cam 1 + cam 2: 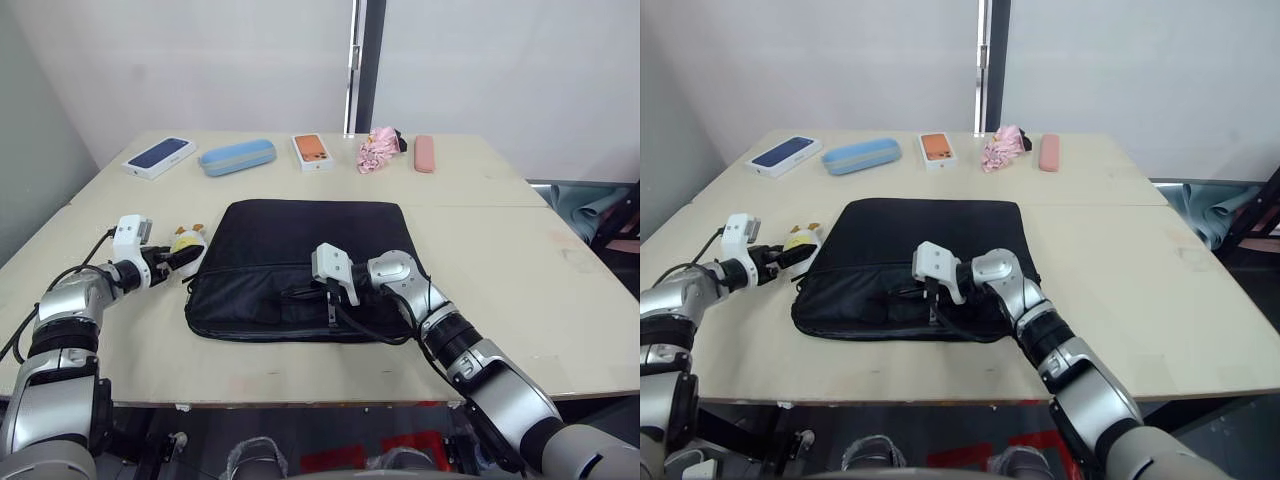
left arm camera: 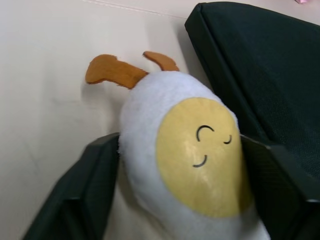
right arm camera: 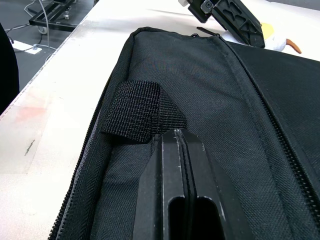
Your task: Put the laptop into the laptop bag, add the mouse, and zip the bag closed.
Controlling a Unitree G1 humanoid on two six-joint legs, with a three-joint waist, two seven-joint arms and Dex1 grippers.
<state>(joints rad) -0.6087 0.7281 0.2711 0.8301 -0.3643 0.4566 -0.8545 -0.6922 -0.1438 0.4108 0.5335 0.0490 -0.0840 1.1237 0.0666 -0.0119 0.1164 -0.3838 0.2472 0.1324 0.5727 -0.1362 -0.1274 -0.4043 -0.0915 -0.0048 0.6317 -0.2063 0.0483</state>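
- The black laptop bag lies flat mid-table.
- The left gripper clamps the egg plush toy between its fingers.
- The right gripper, fingers pressed together, rests on the front pocket, seemingly steadying the fabric for zipping.

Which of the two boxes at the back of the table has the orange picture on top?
The small white box in the middle, right of the light-blue case. The other box, farthest left, has a dark blue top.
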